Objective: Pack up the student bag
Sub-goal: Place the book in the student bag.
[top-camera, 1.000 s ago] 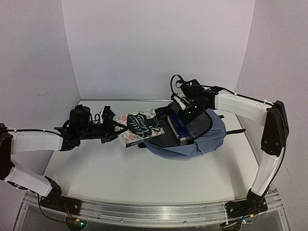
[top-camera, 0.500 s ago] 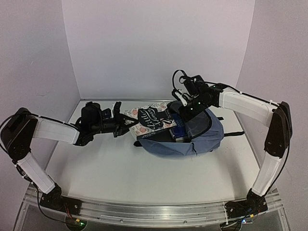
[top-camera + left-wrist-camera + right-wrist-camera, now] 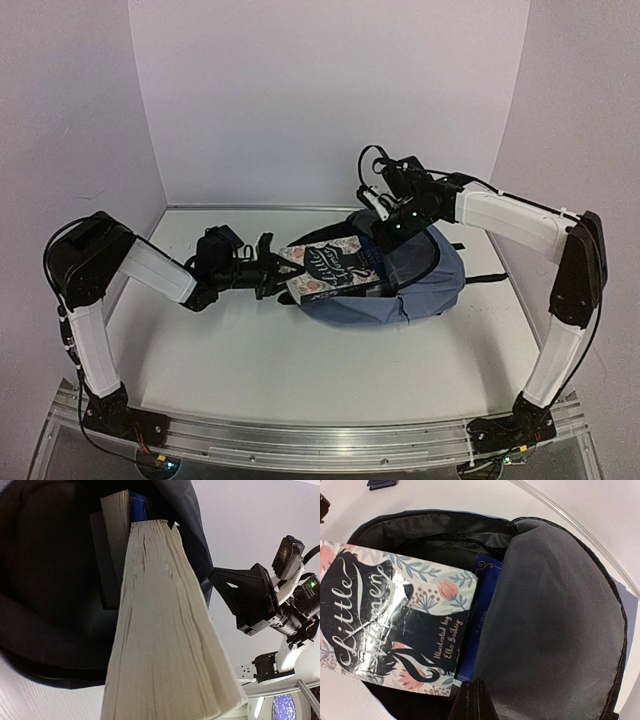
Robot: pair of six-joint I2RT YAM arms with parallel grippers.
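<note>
Slate-blue fabric of the student bag (image 3: 430, 285) lies slumped on the white table (image 3: 250, 350), directly under my right gripper (image 3: 392, 224) and just ahead of my left gripper (image 3: 270, 268). My left jaws are clenched on the near end of a paperback (image 3: 330, 266), its flowered "Little Women" cover face up. The far end of it reaches into the bag's mouth ahead of my grip. My right jaws are pressed together on the edge of the bag's flap (image 3: 550, 630), pinching the fabric, and the mouth stands open.

From overhead, both arms meet at the bag from opposite sides, but little of the inside shows. My right wrist camera looks straight down into the opening. The flap's dark grey lining is on one side and the paperback's cover on the other. Between them a blue book (image 3: 481, 610) lies inside, partly under the paperback. My right fingertips (image 3: 464, 705) appear there only as a dark closed wedge at the bottom edge.

My left wrist camera sees none of the cover. It sees the paperback's cream page block running away from my grip into the black interior, with the blue book's edge just beyond its far end and my right gripper off to the side, outside the fabric. My own left fingers are out of that picture.
</note>
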